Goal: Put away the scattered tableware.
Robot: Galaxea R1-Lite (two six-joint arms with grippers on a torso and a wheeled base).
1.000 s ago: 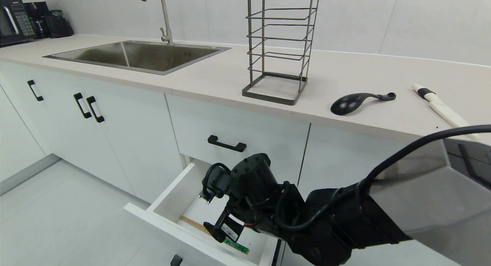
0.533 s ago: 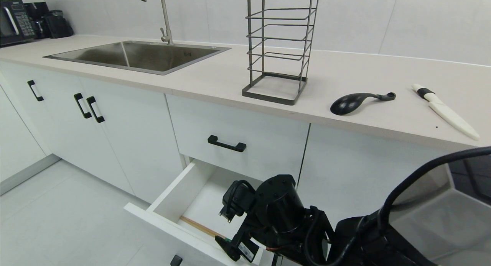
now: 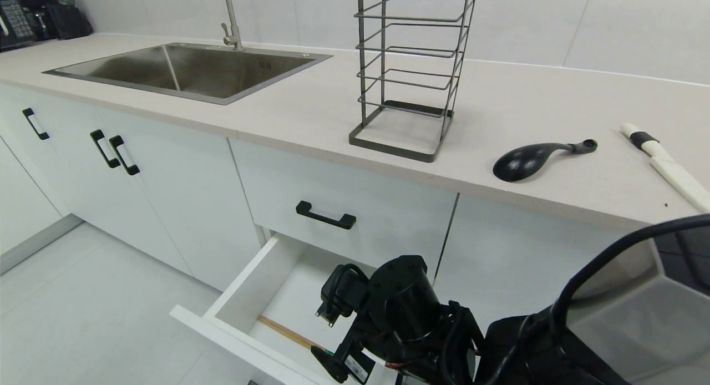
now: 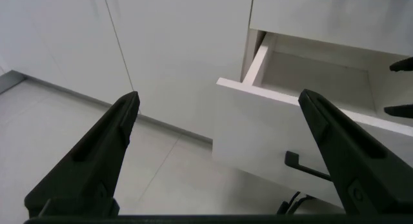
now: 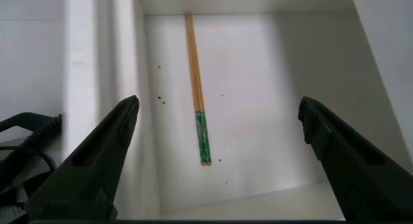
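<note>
The right gripper (image 5: 217, 101), fingers spread and empty, hangs over the open drawer (image 5: 277, 88), with the green-tipped chopsticks (image 5: 197, 88) lying on its floor ahead between them; the white label (image 3: 355, 367) on its wrist is too small to read. The left gripper (image 4: 218, 95), also spread and empty, faces the drawer front. Since a second ago the right arm has drawn back toward the robot; the spoon (image 3: 527, 160) and knife (image 3: 671, 171) lie on the counter (image 3: 299, 113) above it.

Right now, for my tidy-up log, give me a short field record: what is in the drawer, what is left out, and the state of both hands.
drawer: lower drawer pulled open
in drawer: chopsticks, lying flat
left out: black spoon and white knife on the counter, beside the wire rack
right hand: open, empty, above the drawer
left hand: open, empty
</note>
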